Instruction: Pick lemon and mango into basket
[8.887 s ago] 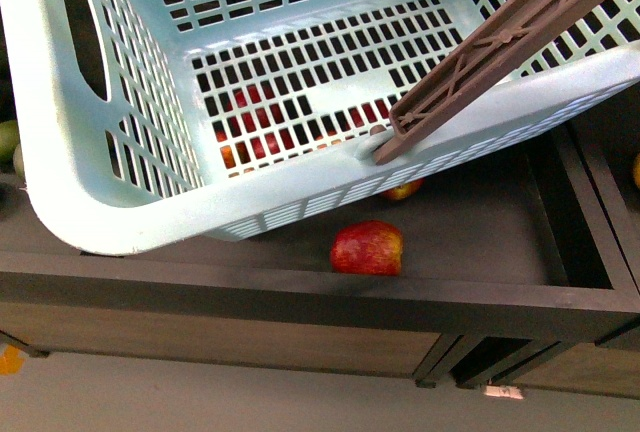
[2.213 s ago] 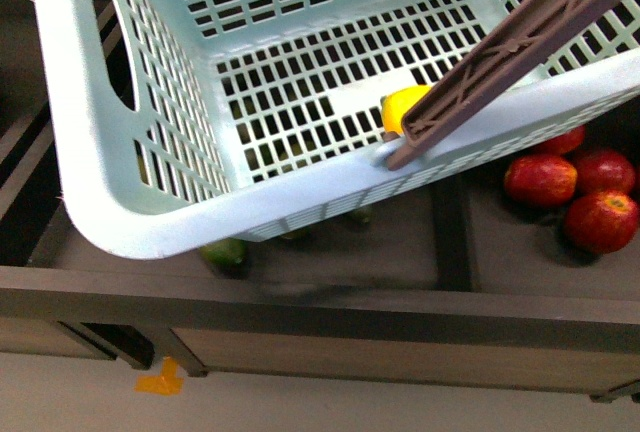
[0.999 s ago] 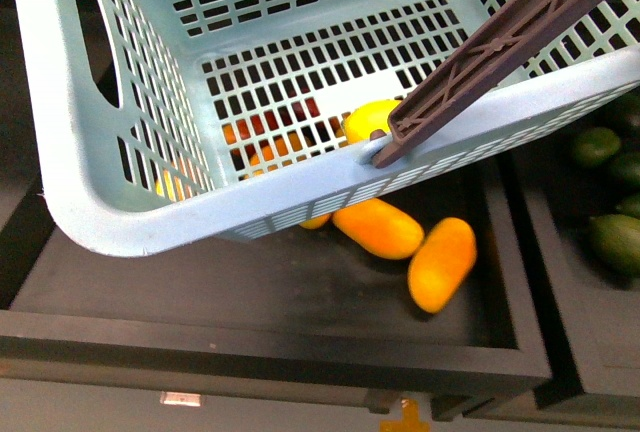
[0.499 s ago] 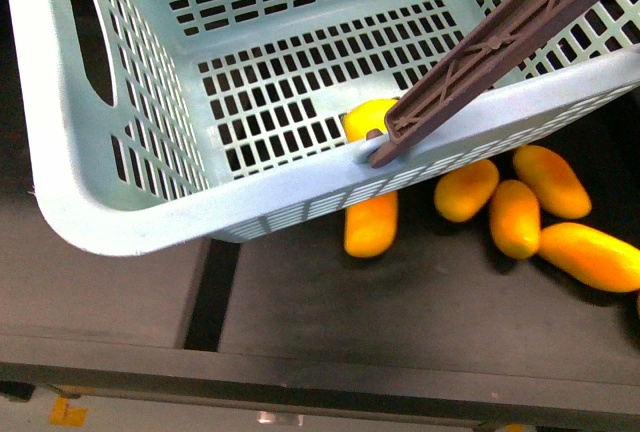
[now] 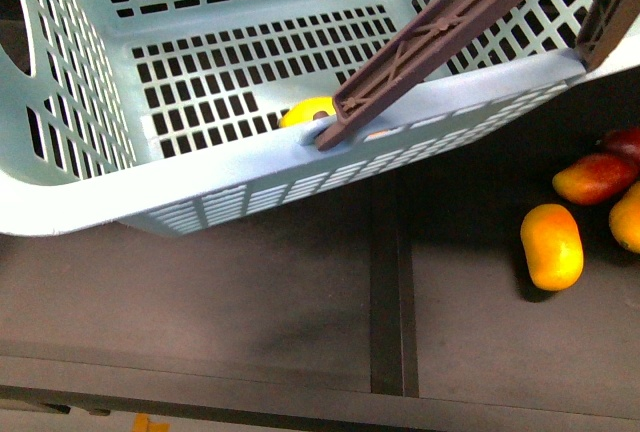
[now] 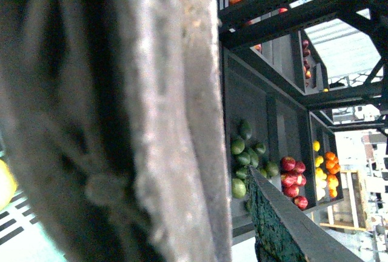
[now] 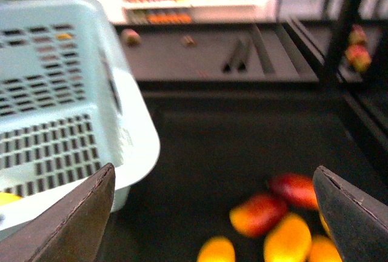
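**Lemon in the basket, mango out on the shelf**

The right gripper hangs released. Its two dark tapered fingers are spread wide with nothing between them, and it faces across the shelf toward the mangoes. Of the left gripper only one dark, rough-faced finger shows, just beside a blurred grey-brown bar that fills that view. Whether it is gripping cannot be told.

The shelf is flat, matt and dark, and a raised divider splits it into compartments. In the right compartment a plump mango lies alone, nearest the divider. It is glossy orange, yellower at its far end. The mango, smooth and evenly orange, lies outside the basket at the right edge of the front view, cut off by it, near the plump one but apart from it. Just beyond lies a red mango, oblong with an orange flush.

The basket is smooth aqua plastic with slotted lattice walls and floor and a thick rounded rim. It sits tilted over the far part of the shelf. Its brown ribbed handle slants up from a pivot on the near rim. The lemon, oval and bright yellow, lies on the basket floor against the near wall, just beside that pivot.
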Robot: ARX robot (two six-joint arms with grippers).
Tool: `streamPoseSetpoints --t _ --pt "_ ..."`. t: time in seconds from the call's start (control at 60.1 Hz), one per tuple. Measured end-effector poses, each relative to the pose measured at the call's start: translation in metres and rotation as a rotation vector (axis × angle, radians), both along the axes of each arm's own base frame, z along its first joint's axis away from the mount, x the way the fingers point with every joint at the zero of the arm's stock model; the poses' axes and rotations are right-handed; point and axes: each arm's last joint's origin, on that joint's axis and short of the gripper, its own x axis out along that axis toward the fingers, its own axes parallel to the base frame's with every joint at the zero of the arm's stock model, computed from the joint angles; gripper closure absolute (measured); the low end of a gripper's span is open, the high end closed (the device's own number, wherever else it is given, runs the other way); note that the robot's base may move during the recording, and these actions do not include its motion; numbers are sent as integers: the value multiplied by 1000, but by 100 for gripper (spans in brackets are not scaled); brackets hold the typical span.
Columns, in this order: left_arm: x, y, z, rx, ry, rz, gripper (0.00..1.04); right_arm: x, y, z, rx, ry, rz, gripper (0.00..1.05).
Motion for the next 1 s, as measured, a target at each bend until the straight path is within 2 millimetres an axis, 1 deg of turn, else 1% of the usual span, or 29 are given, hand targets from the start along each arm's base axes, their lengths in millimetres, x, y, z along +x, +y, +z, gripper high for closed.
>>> streamPoseSetpoints --t 0.033,0.083,0.116,0.216,0.283,0.316,0.366,0.399,0.416,0.449,0.466,0.533,0.666,0.732,0.815,0.899,0.999 --pt "-1 -1 0 -6 6 -5 78 4 -4 4 45 103 -95 9" --pt "-2 -2 0 -11 11 -14 78 7 -11 4 96 199 -143 9" --pt "-2 -3 0 -12 12 -20 78 9 -16 3 122 227 -155 9" --pt "-3 -4 0 -15 14 -25 78 25 -38 2 205 269 -169 9" --pt "-4 -5 0 -15 14 -30 78 39 -57 2 248 274 -181 9" --pt "-4 -5 0 -15 14 -33 78 49 -70 1 272 279 -186 9" --pt "-4 -5 0 -17 16 -34 78 59 -82 -3 287 288 -192 9" --pt "-4 -5 0 -18 17 -33 78 72 -96 -10 294 309 -198 9" --pt "-4 -5 0 -17 17 -31 78 79 -103 -17 301 328 -204 9" --pt "-4 -5 0 -15 15 -27 78 88 -112 -28 324 368 -208 9" --pt "-4 -5 0 -14 14 -25 78 95 -119 -37 336 399 -216 9" --pt "-3 -5 0 -13 13 -20 78 110 -131 -65 358 479 -246 9" --pt "-3 -4 0 -12 12 -18 78 131 -142 -107 408 589 -287 9" --pt "-3 -4 0 -14 14 -23 78 145 -142 -127 449 627 -306 9" --pt "-4 -5 0 -16 16 -28 78 164 -137 -143 483 643 -324 9" --pt "-4 -5 0 -17 16 -29 78 182 -128 -157 513 663 -334 9" --pt "-4 -5 0 -16 16 -27 78 195 -120 -168 528 679 -339 9"
